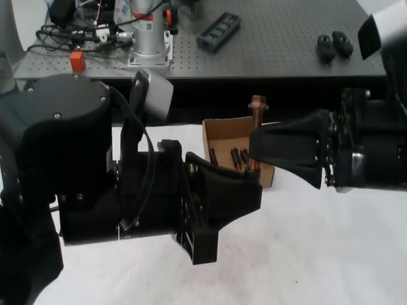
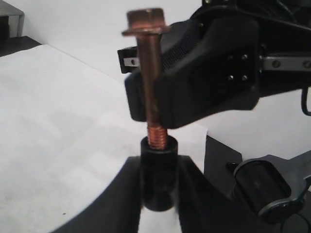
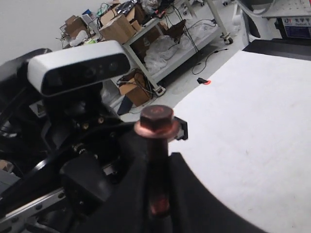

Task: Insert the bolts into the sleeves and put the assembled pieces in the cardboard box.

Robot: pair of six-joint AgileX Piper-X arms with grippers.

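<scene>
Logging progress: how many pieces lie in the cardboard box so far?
3, in a row on the cardboard box floor: one piece, a second piece, a third piece. The right gripper covers part of the box, so more may be hidden.

A robotics lab or workshop: beyond the right gripper [image 1: 253, 152] lies a perforated metal breadboard [image 1: 286, 44] strewn with tangled cables [image 1: 70, 28], and past the left arm [image 3: 63, 179] facing it, metal shelves [image 3: 163, 48] hold cardboard boxes [image 3: 116, 29].

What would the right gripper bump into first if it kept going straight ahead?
Probably the left arm's wrist, just past the bolt it holds, though depth is unclear.
</scene>
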